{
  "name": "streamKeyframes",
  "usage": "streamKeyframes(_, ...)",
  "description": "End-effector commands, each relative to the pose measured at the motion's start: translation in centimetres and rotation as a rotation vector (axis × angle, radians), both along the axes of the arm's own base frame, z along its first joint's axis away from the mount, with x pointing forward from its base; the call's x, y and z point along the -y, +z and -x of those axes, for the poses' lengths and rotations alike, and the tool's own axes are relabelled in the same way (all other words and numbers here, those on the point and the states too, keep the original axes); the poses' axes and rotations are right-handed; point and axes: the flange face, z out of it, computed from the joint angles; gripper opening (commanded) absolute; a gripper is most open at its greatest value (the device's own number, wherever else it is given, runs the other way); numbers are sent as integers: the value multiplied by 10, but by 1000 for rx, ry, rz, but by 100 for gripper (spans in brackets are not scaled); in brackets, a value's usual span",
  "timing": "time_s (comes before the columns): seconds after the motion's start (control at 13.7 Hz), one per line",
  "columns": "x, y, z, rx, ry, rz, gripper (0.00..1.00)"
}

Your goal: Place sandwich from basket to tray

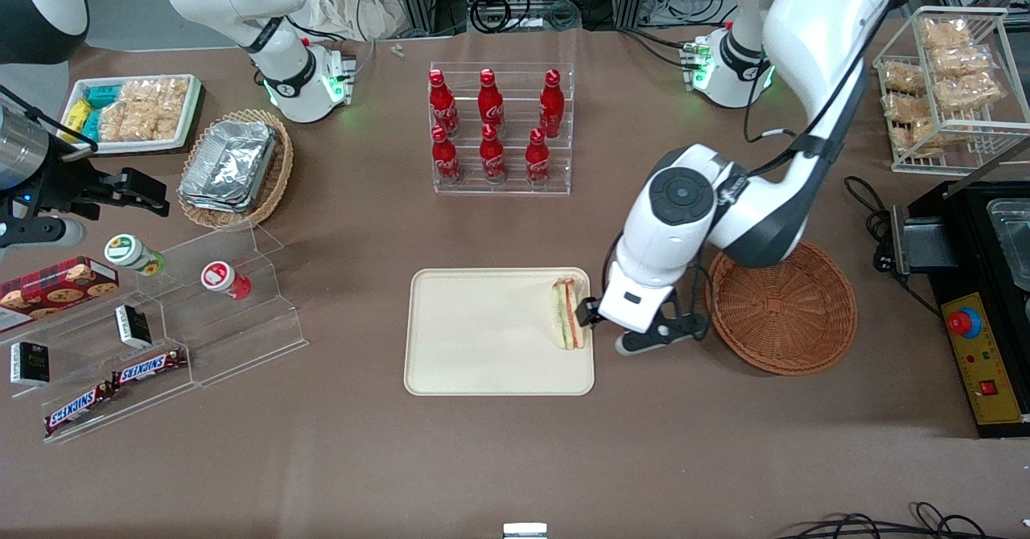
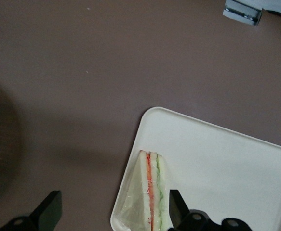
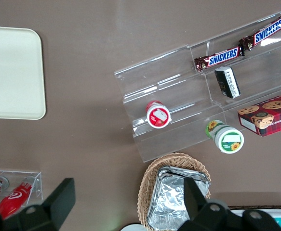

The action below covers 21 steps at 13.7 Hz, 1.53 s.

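Front view: sandwich [image 1: 568, 314] resting on the tray [image 1: 483, 338], close to the tray edge nearest the basket [image 1: 784, 314], wedge standing on its side with orange-red and green layers visible. Hand [image 1: 590, 314] of the working arm raised over that same tray edge, just beside the sandwich, between sandwich and basket. Basket on the brown surface [image 1: 515, 458] toward the working arm's end, apart from the tray, holding nothing visible, partly covered by the arm. Farther from the camera than the tray: clear rack of red bottles [image 1: 500, 129]. Toward the parked arm's end: tan wicker basket with foil containers [image 1: 233, 165] and a clear stepped display stand [image 1: 209, 314] carrying snack bars. Left wrist view: sandwich [image 2: 152, 192] lying inside the tray [image 2: 227, 163] near a rounded corner, wrapped in clear film. Fingers [image 2: 48, 209] spread wide, one over the bare surface [image 2: 106, 62], the other over the tray just beside the sandwich; no finger touching the sandwich, nothing gripped. Right wrist view: one end of the tray [image 3: 12, 72], bare, with the display stand [image 3: 179, 96] and foil containers [image 3: 179, 202] nearby; sandwich not in this view.
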Motion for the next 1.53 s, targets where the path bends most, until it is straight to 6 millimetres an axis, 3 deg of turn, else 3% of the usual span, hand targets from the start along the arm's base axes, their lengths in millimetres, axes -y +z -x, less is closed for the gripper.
streamKeyframes(0.0, -23, 47, 5, -3, 55, 18, 100)
streamKeyframes(0.22, -48, 62, 1, -19, 97, -3, 100)
streamKeyframes(0.44, -50, 77, 8, -34, 104, -6, 100)
streamKeyframes(0.66, -56, 94, 22, -96, 5, -12, 100)
streamKeyframes(0.8, -94, 107, 15, -121, 11, -9, 100)
streamKeyframes(1.17, -151, 139, 27, -206, -109, -30, 100)
streamKeyframes(1.46, -220, 168, 37, -249, -164, -30, 100)
